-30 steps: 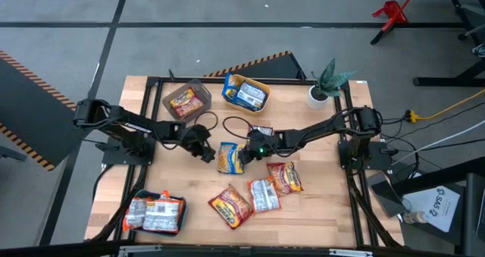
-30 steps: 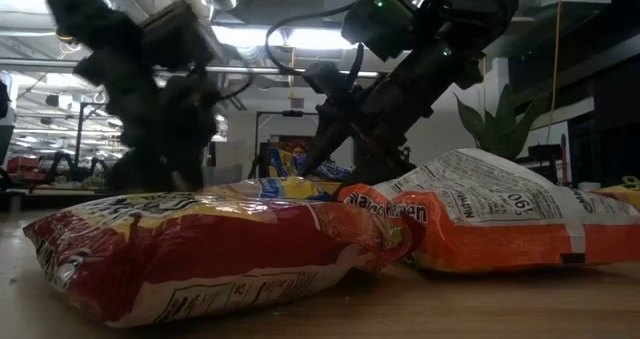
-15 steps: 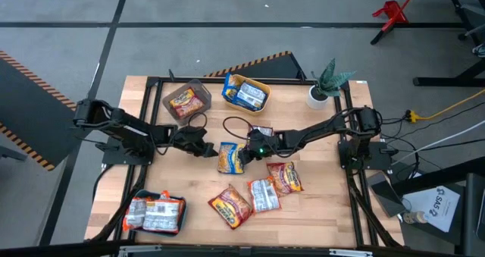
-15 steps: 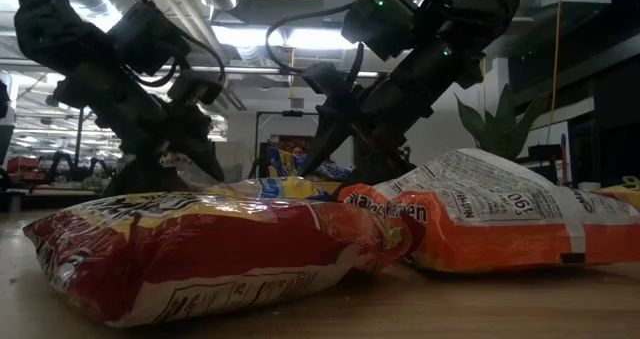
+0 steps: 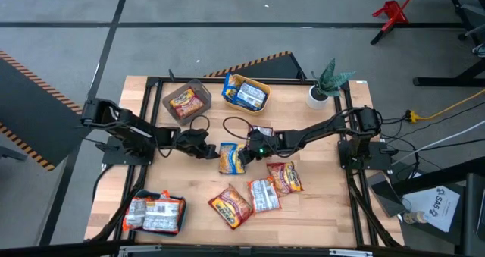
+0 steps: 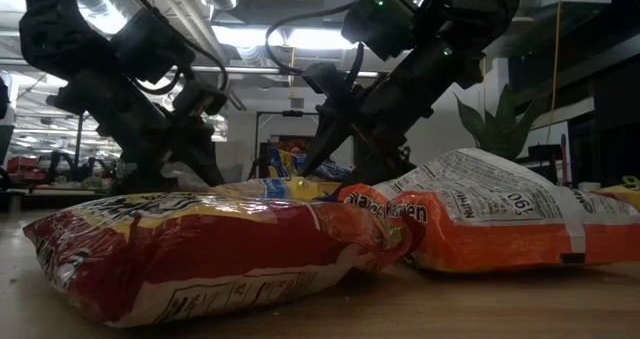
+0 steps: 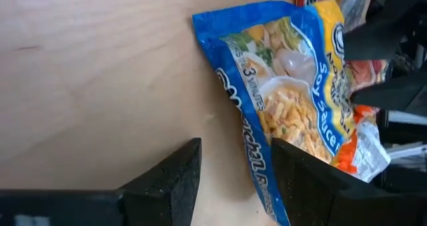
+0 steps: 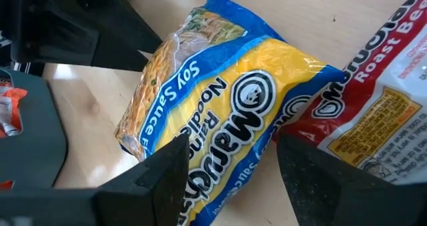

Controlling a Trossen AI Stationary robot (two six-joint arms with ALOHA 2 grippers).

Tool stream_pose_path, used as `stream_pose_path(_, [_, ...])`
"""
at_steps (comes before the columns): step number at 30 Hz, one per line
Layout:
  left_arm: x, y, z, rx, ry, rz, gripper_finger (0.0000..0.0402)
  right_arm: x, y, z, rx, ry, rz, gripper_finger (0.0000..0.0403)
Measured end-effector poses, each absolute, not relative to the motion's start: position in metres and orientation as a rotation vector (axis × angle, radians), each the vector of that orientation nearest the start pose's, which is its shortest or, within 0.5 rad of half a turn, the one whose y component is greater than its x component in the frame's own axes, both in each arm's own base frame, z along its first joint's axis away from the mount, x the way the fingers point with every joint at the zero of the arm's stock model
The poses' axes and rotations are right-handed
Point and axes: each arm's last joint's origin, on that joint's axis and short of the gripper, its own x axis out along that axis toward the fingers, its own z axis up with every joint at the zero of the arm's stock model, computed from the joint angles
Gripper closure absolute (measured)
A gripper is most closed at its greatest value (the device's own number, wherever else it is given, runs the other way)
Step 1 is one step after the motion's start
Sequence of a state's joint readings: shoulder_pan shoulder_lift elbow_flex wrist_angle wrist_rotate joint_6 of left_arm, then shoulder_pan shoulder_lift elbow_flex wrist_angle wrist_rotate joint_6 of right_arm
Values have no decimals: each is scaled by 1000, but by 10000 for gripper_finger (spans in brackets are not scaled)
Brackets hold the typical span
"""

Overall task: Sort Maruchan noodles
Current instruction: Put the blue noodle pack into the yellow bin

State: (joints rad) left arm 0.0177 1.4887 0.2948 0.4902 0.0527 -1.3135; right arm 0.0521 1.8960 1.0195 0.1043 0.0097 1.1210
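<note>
While the right gripper (image 5: 244, 154) hangs parted over the blue packet (image 5: 230, 158) mid-table, the left gripper (image 5: 213, 151) has swung from beside it to its edge, fingers apart, empty; a two-sided pickup looks imminent; nothing is gripped yet.

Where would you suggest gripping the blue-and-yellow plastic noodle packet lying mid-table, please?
Probably the flat blue-and-yellow plastic noodle packet's long left edge, coming from the left: that edge lies clear on bare wood, while a red packet crowds its right side. The left gripper already faces it, fingers open.
</note>
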Motion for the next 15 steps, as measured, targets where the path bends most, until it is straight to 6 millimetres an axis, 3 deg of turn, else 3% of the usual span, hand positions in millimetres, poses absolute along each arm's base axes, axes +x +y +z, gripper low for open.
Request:
stream_pose_path(10, [220,2,100,-1289,618,372,225,376,19,136,1003,699,-406,191])
stream_pose_path(15, [223,2,105,-1292,576,310,202,376,19,136,986,703,-397,191])
